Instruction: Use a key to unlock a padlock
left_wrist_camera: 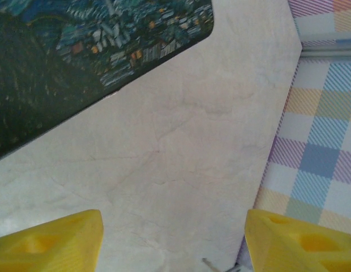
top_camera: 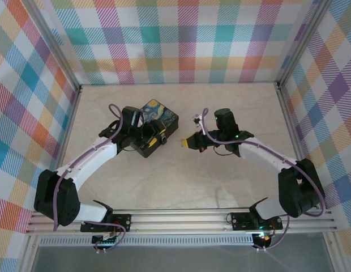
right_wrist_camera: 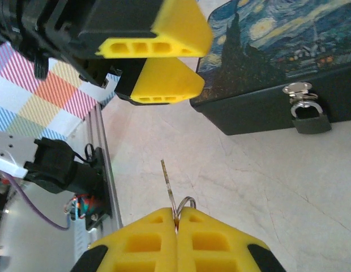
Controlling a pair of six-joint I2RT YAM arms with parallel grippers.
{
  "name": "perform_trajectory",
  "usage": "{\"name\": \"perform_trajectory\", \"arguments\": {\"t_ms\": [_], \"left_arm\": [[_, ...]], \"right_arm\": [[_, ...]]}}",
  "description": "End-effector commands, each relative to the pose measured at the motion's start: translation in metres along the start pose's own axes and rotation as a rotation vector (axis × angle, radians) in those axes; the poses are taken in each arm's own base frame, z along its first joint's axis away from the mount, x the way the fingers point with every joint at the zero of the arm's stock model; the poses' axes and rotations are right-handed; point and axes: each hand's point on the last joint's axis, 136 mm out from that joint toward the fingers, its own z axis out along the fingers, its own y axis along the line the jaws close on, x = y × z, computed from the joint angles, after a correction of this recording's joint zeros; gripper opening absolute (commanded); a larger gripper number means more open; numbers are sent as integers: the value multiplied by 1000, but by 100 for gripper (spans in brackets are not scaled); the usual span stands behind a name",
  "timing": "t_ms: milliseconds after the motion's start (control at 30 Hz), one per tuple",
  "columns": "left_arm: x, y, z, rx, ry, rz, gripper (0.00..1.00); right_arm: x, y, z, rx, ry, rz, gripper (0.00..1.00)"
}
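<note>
Right wrist view: right gripper [right_wrist_camera: 176, 220] pinched shut on key [right_wrist_camera: 167, 181] at its bow, likely light, stiff, slippery; left gripper [left_wrist_camera: 172, 233] gapes empty near padlock [right_wrist_camera: 311, 122].

Top external: high behind both arm bases, looking steeply down over the whole bench [top_camera: 181, 181]. Left wrist: close above the bench, facing the painted box [left_wrist_camera: 79, 56] lid. Right wrist: low behind the right hand [right_wrist_camera: 176, 218], facing that box's front. All three share the box.
</note>
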Motion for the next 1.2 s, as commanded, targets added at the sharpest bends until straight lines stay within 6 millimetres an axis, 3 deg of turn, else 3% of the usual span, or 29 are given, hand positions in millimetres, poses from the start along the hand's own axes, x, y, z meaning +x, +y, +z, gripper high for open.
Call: {"name": "perform_trajectory", "arguments": {"t_ms": [0,433,700,1167], "left_arm": [[13,-5,-1,3,86,-163,66],[17,-11,-1,37,123,-258,56],[14,-8,-1,42,124,-273,50],[3,5,-7,39,100,-302,36]], "right_arm": [[-10,-3,5,116,-44,-156,4],[-40,-10,38,286,-158,-351,6],[-41,-7,59,284,-155,-387,6],[-40,6,70,277,-163,-447,6]]}}
